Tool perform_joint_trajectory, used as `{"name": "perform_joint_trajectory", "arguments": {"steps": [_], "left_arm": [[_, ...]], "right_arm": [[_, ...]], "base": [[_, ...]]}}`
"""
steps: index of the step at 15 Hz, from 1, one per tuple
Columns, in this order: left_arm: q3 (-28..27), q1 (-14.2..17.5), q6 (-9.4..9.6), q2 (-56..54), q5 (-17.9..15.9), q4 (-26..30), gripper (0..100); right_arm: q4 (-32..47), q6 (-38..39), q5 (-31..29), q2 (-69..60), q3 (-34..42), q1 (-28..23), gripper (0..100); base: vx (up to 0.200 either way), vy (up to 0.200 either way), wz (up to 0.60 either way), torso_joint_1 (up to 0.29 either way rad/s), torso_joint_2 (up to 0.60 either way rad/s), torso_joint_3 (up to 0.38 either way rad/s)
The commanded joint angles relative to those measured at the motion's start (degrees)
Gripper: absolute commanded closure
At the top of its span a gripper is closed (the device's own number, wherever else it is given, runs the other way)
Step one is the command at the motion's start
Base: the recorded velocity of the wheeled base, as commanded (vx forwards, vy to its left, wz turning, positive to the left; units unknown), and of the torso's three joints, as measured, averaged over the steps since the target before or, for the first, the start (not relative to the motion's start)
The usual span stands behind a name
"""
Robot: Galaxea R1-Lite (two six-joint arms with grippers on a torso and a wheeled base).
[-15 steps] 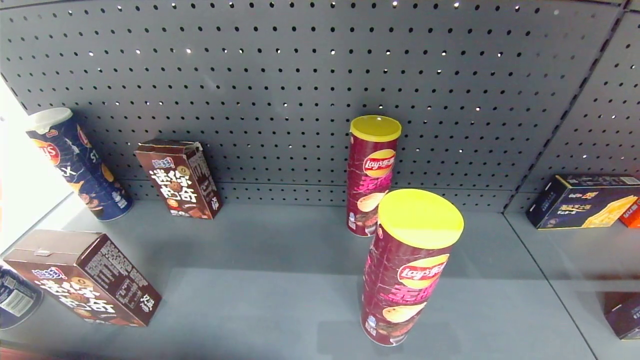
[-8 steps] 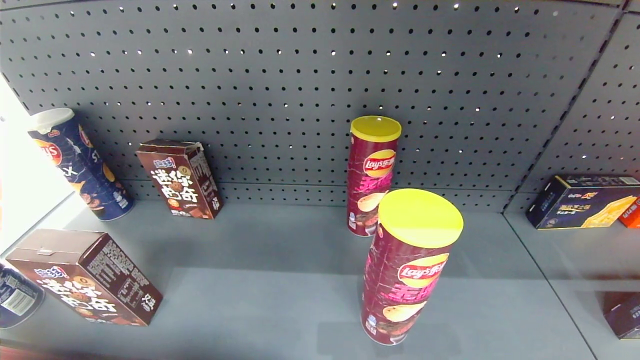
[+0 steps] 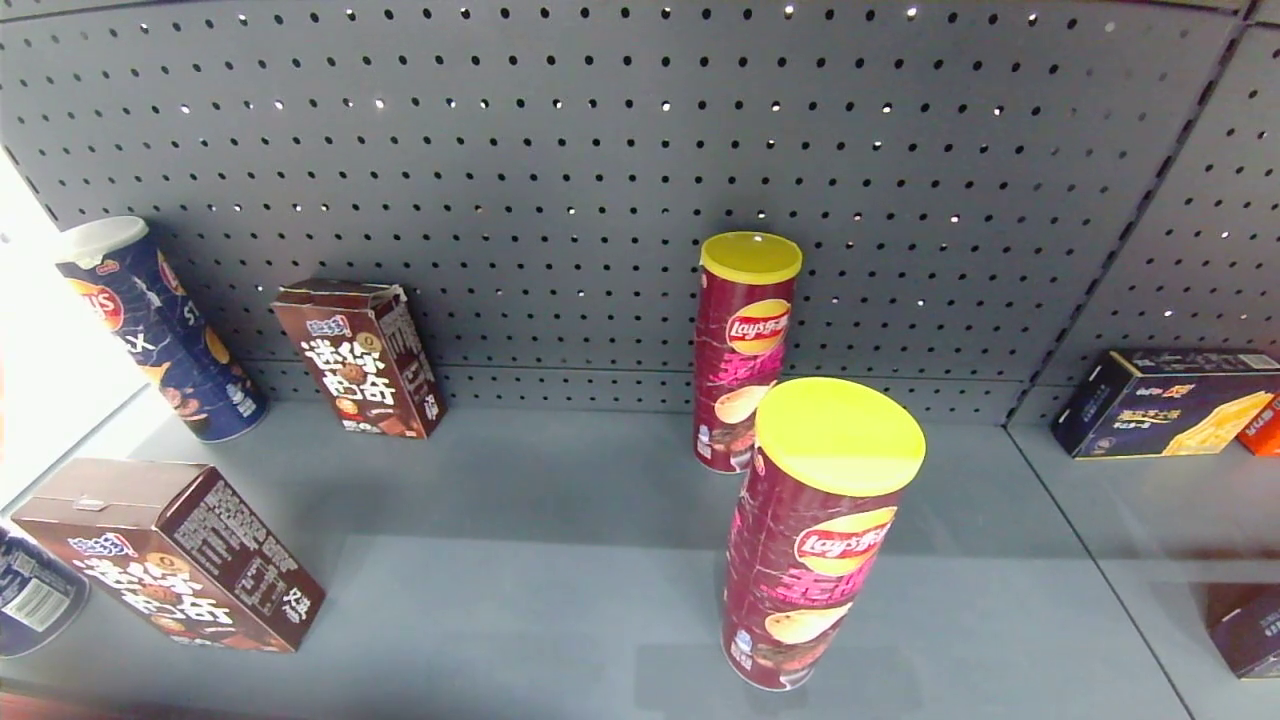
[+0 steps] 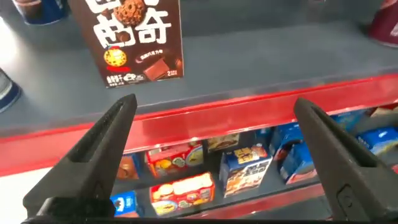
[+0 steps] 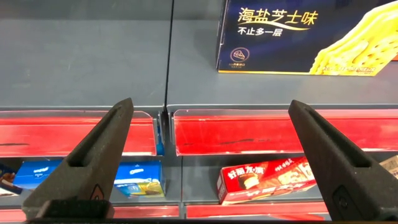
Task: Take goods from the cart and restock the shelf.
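On the grey shelf (image 3: 520,610) a maroon can with a yellow lid, the near can (image 3: 815,560), stands upright close to the front edge. The far can (image 3: 745,350), of the same kind, stands just behind it at the perforated back wall (image 3: 600,150). Well to the left of the near can, at the wall, are a brown back box (image 3: 365,360) and, farther left, a blue can (image 3: 160,330). To the near can's left at the front stands the brown front box (image 3: 170,555). To its right, past the shelf divider, lies a navy box (image 3: 1170,400).

The left hand (image 4: 214,106) has its fingers wide apart with nothing between them. It is in front of the shelf's red strip (image 4: 249,118), and the front box (image 4: 134,43) stands on the shelf beyond it.

The right hand (image 5: 209,104) is also spread wide and holds nothing. It faces the red strip (image 5: 261,130) with the navy box (image 5: 305,37) beyond it. Packets (image 5: 267,177) sit on the shelf level under the strip.
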State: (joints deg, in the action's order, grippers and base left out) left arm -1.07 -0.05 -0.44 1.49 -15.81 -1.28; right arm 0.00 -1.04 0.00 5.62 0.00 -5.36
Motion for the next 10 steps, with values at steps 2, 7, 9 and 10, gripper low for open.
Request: {"name": "perform_joint_trajectory", "arguments": {"steps": [2, 7, 9, 10], "left_arm": [[0.28, 0.14, -1.32, -0.87, -0.01, -0.13, 0], [1.07, 0.14, 1.23, -0.87, 19.59, 1.1, 0], [1.07, 0.14, 3.43, -0.87, 14.84, 1.19, 0], [1.07, 0.14, 3.34, -0.87, 13.61, 1.19, 0]], "right_arm": [[0.0, -0.02, 0.0, 0.09, 0.0, 0.0, 0], [0.0, -0.02, 0.0, 0.09, 0.0, 0.0, 0], [0.0, -0.02, 0.0, 0.09, 0.0, 0.0, 0], [0.0, -0.02, 0.0, 0.09, 0.0, 0.0, 0]], "base": [[0.0, 0.0, 0.0, 0.0, 0.0, 0.0], [0.0, 0.0, 0.0, 0.0, 0.0, 0.0], [0.0, 0.0, 0.0, 0.0, 0.0, 0.0], [0.0, 0.0, 0.0, 0.0, 0.0, 0.0]]}}
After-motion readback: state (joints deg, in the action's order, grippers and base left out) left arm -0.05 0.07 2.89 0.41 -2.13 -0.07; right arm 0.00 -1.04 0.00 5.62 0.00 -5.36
